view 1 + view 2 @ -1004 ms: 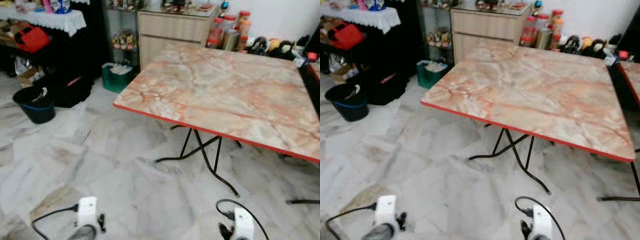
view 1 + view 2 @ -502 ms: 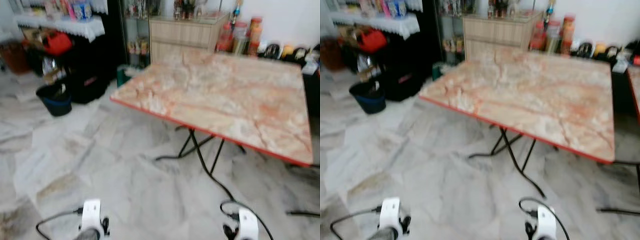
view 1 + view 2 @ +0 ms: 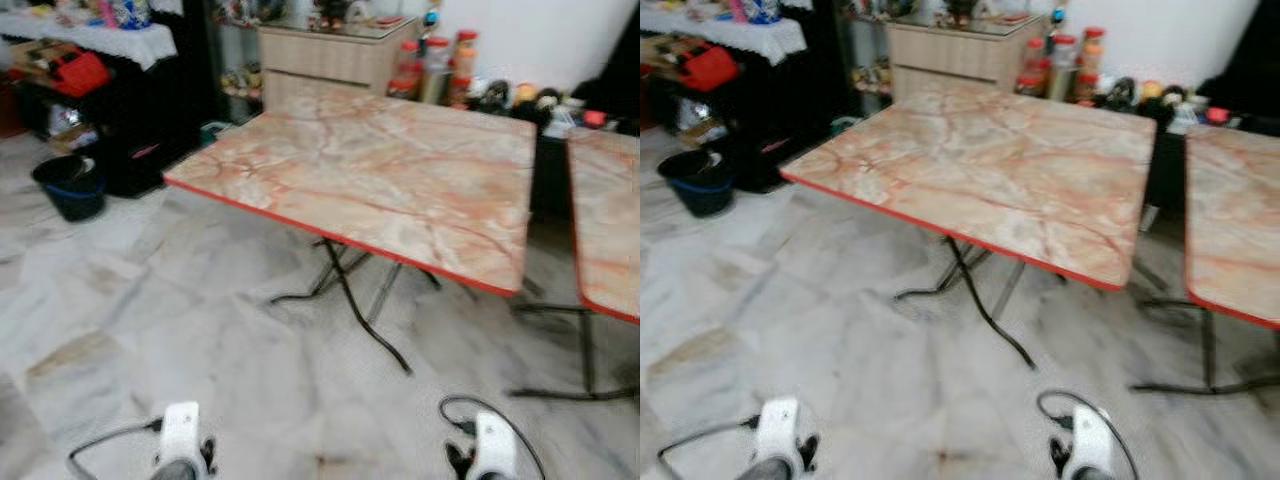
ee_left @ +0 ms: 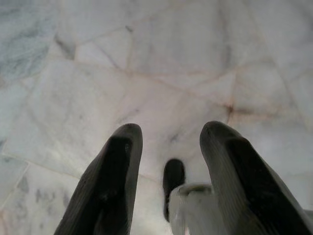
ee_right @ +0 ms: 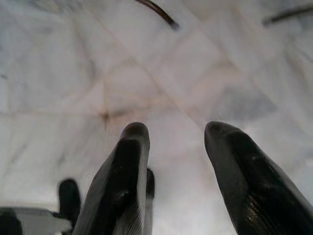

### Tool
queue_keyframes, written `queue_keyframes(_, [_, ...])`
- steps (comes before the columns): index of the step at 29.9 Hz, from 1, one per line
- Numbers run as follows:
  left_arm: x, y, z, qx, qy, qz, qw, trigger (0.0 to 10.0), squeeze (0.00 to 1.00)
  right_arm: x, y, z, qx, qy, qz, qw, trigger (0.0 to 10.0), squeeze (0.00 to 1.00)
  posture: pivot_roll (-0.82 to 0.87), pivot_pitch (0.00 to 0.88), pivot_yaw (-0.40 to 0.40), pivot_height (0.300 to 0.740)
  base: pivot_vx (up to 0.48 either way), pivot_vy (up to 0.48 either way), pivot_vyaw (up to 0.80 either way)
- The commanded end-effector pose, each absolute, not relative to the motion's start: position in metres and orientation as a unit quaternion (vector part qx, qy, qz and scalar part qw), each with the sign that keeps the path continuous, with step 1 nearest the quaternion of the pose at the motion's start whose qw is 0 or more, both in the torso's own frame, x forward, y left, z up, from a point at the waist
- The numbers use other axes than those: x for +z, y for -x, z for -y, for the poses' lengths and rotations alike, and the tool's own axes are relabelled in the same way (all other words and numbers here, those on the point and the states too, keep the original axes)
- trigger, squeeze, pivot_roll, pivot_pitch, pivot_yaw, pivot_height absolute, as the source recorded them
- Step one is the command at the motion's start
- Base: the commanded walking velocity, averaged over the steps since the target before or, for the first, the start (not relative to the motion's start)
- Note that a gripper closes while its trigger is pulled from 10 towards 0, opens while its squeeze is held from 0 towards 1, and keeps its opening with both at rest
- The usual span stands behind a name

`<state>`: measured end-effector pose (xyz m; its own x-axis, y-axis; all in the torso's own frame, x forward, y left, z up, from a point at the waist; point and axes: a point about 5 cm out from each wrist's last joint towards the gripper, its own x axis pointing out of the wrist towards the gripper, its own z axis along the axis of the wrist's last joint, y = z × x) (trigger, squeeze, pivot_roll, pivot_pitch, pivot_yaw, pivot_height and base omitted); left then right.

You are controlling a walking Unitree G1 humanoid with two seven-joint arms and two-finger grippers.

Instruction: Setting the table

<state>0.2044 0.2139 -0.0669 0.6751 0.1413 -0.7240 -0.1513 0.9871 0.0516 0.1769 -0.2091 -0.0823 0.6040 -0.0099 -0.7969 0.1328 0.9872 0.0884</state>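
Marble-patterned square folding table (image 3: pixel 370 175) with a red edge and black crossed metal legs stands ahead of both grippers and about level with them, its top bare. Left gripper (image 4: pixel 166 147) hangs over the pale marble-tiled floor (image 3: pixel 150 310), its two long black fingers (image 4: pixel 110 186) spread apart with nothing between them. Right gripper (image 5: pixel 176 147) hangs likewise beside it, fingers parted and empty, with a black table foot (image 5: pixel 156 12) on the floor just beyond its tips. A second table of the same marble pattern (image 3: pixel 605 225) stands just right of the first, apart from it. Beyond the first table are a light wooden cabinet (image 3: pixel 320 55) and a cluster of red-lidded jars (image 3: pixel 430 70). Far off to the left of the left gripper sits a dark round bucket (image 3: pixel 68 187).
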Motion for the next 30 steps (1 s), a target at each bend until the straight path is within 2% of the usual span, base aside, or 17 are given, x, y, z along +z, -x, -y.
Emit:
queue_keyframes(1, [-0.0666, -0.2073, -0.2063, 0.069, 0.007, -0.392, 0.917, 10.0, 0.0, -0.0803, -0.1782, 0.2167, -0.046, -0.06, -0.442, 0.894, 10.0, 0.0, 0.11, 0.0, -0.041, 0.74, 0.0, -0.304, -0.7])
queue_keyframes(19, [-0.0679, -0.2053, -0.2047, 0.064, 0.008, -0.393, 0.917, 10.0, 0.0, -0.08, -0.1775, 0.2188, -0.049, -0.055, -0.439, 0.895, 10.0, 0.0, 0.1, 0.0, -0.042, 0.74, 0.0, -0.3, 0.0])
queue_keyframes(30, [-0.0696, -0.2021, -0.2048, 0.075, 0.027, -0.396, 0.915, 10.0, 0.0, -0.0801, -0.1756, 0.221, -0.046, -0.052, -0.439, 0.896, 10.0, 0.0, 0.08, 0.0, -0.038, 0.74, 0.0, 0.0, 0.0])
